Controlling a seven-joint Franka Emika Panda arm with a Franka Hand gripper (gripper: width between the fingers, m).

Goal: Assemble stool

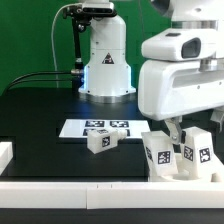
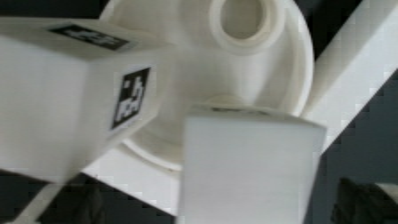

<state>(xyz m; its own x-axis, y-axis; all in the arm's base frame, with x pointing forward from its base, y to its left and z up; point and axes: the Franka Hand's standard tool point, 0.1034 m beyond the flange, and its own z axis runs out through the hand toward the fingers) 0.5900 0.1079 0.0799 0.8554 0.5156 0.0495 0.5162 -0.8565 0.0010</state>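
The gripper (image 1: 180, 131) hangs low over the front corner at the exterior view's right, its fingers down among the tagged stool parts (image 1: 160, 156); they are spread, not pinching anything. In the wrist view the round seat (image 2: 214, 85) fills the frame (an empty leg socket showing), with a tagged leg (image 2: 71, 95) standing on it and a second leg beside that one. Further out, a loose leg (image 1: 100, 140) lies on the black tabletop (image 1: 45, 105), touching the marker board (image 1: 88, 126) behind it. A white rail (image 1: 90, 188) borders the front edge.
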